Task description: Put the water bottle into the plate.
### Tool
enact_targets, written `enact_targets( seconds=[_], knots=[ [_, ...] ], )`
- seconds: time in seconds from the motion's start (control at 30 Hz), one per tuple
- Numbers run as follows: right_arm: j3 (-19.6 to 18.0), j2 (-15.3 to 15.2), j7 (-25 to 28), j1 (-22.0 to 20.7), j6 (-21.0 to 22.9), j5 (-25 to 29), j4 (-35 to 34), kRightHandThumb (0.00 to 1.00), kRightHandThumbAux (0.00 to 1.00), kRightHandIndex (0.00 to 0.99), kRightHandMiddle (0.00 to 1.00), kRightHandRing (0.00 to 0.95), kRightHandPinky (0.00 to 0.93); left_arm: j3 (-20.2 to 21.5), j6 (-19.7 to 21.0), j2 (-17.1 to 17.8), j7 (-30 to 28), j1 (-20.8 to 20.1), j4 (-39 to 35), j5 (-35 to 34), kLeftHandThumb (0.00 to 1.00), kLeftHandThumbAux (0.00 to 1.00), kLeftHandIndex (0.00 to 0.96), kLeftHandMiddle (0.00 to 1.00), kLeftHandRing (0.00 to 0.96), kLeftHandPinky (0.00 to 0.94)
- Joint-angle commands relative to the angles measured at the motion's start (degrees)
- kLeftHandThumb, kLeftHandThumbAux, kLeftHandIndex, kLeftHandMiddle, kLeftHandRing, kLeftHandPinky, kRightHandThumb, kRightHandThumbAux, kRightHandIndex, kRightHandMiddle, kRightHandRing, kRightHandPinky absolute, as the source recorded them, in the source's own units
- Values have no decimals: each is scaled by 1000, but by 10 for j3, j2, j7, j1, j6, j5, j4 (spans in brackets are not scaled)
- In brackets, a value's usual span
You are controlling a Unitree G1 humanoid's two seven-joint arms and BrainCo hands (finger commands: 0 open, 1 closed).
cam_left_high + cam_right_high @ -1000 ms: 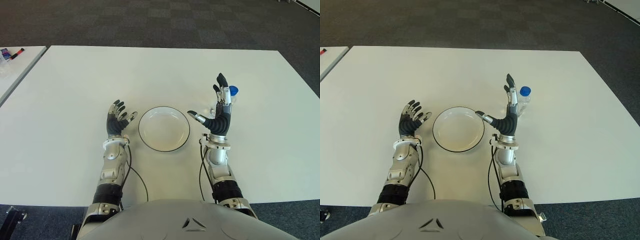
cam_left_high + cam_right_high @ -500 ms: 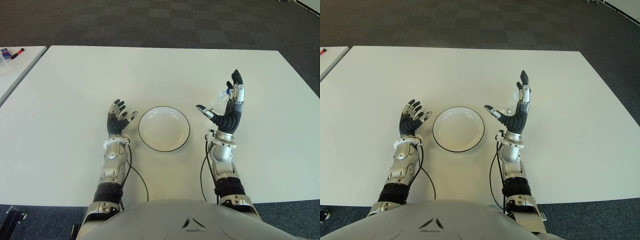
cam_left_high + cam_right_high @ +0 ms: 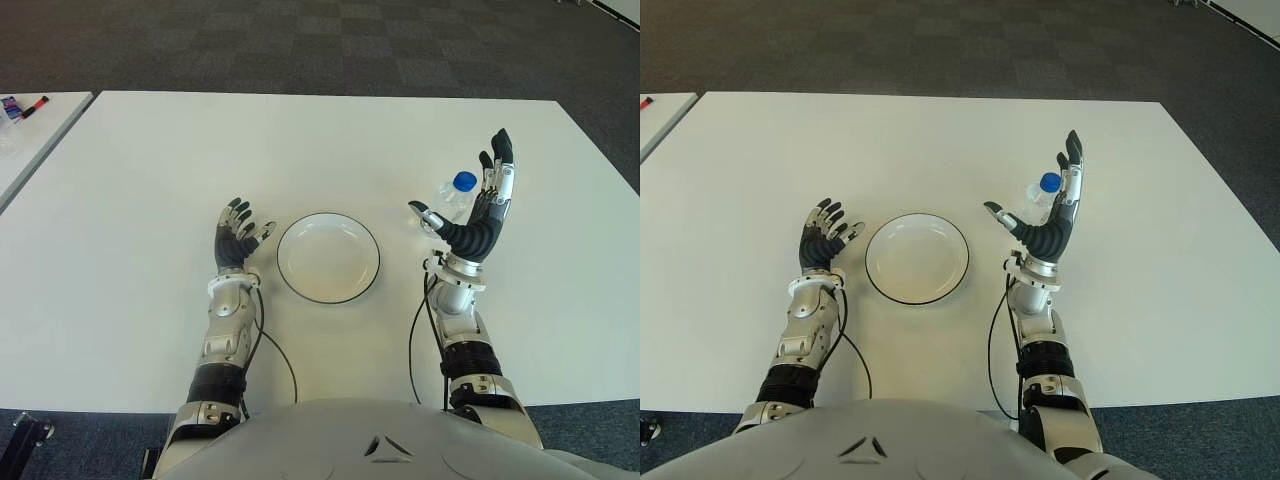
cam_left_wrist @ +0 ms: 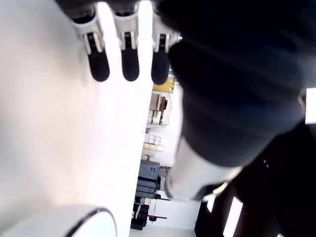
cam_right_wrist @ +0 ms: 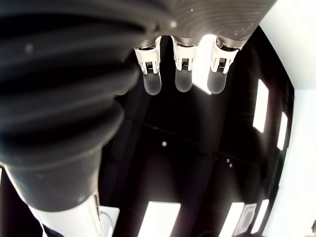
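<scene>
Left robot hand (image 3: 238, 240) shows just to the left of the plate (image 3: 328, 257) on the white tabletop (image 3: 130, 200), palm facing sideways, fingers loosely spread and holding nothing. Right of the plate, the water bottle (image 3: 452, 198) with its blue cap stands upright on the tabletop, outside the plate. Right robot hand (image 3: 478, 212) is raised beside the bottle on its right, fingers extended wide, thumb toward the plate, gripping nothing.

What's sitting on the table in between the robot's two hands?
The white plate lies between the left hand and the open right hand, as both eye views show. The water bottle stands at the right hand's palm side, also in between.
</scene>
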Motion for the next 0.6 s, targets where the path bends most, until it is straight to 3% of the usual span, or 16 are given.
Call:
enact_targets(
  seconds=[0.03,0.6],
  knots=[
    [-3,-9,-8,-13,-13,-13,13,0,891,15,18,22,81,-5,1,-34,9,1,12,5,74,998,168,190,166,188],
    [-5,-44,-39,-16,-3,-68,22,0,871,0,0,0,43,-4,4,-33,10,-2,17,4,69,998,158,184,165,195]
  ],
)
